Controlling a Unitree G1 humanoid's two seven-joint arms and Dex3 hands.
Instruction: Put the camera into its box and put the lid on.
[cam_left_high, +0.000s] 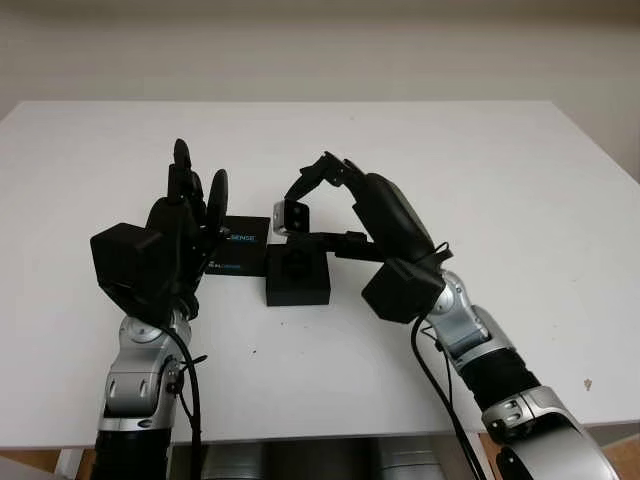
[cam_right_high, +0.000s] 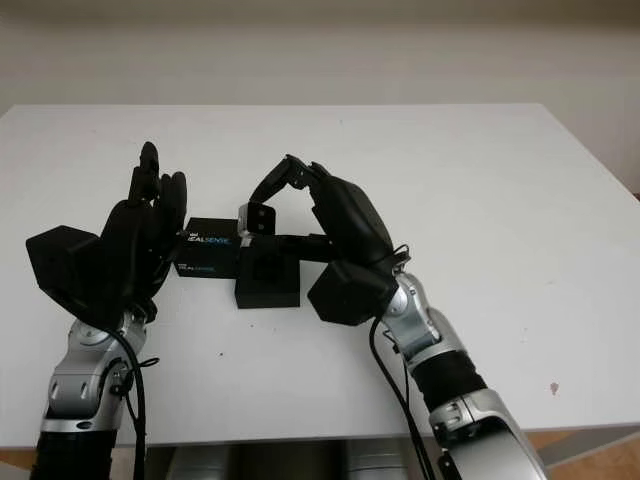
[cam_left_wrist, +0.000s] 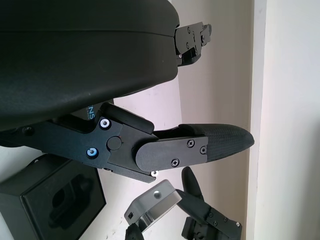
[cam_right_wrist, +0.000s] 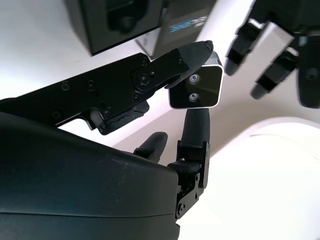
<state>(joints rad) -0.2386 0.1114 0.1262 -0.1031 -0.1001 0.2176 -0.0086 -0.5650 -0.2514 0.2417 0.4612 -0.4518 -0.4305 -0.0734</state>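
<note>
The right hand (cam_left_high: 318, 190) grips the camera (cam_left_high: 292, 215) between its fingertips, raised above the table (cam_left_high: 500, 180) just behind the box (cam_left_high: 297, 275); in the right wrist view the camera (cam_right_wrist: 196, 86) is a small silver-edged bar with a dark face carrying two round lenses, pinched at its end by one finger (cam_right_wrist: 185, 57) with another finger (cam_right_wrist: 194, 125) beneath it. In the head views its long axis runs roughly up and down with its dark face turned toward the robot. The right forearm rises from the bottom right and slants inward, the hand arched over the box's far edge. The box sits near the table's middle, open, its black insert with a shaped recess facing up. Just beside it on the left, touching or nearly so, lies the lid (cam_left_high: 235, 250), flat, with blue-white lettering. The left hand (cam_left_high: 185, 215) is open, held upright over the lid's left end, fingers pointing away from the robot. Wide bare tabletop surrounds the group on all sides.
</note>
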